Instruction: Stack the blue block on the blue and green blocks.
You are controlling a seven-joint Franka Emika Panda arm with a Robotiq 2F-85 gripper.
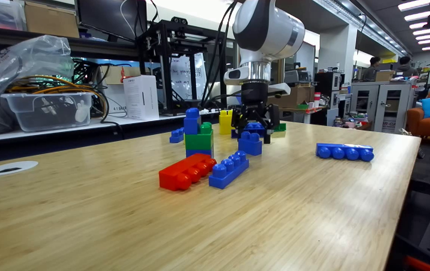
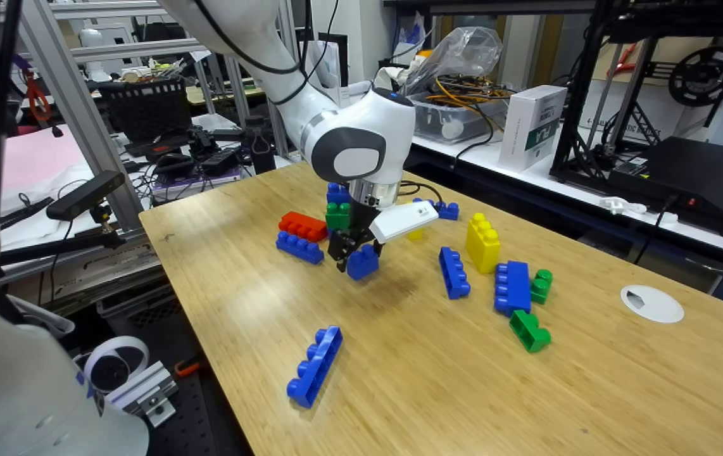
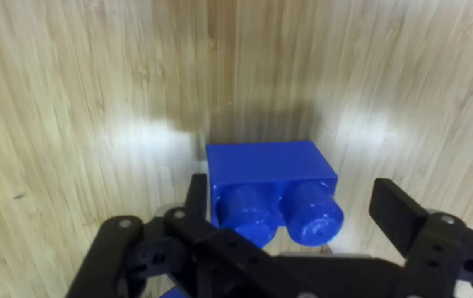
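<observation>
The blue block (image 1: 250, 146) is a squarish studded brick that appears to stand upright on the table, studs up; it also shows in an exterior view (image 2: 362, 263) and the wrist view (image 3: 269, 163). My gripper (image 3: 291, 198) is open with its fingers on either side of this block. In the wrist view the left finger is close against the block, and a clear gap separates the right finger from it. The blue and green blocks (image 1: 199, 140) stand nearby as a stack: blue at the bottom, green in the middle, a small blue brick on top at one side. In an exterior view the arm partly hides this stack (image 2: 337, 216).
A red brick (image 1: 185, 171) and a long blue brick (image 1: 230, 170) lie in front of the stack. Another long blue brick (image 2: 315, 367) lies apart. Yellow (image 2: 483, 244), blue (image 2: 512, 288) and green bricks (image 2: 530, 330) stand beyond the gripper.
</observation>
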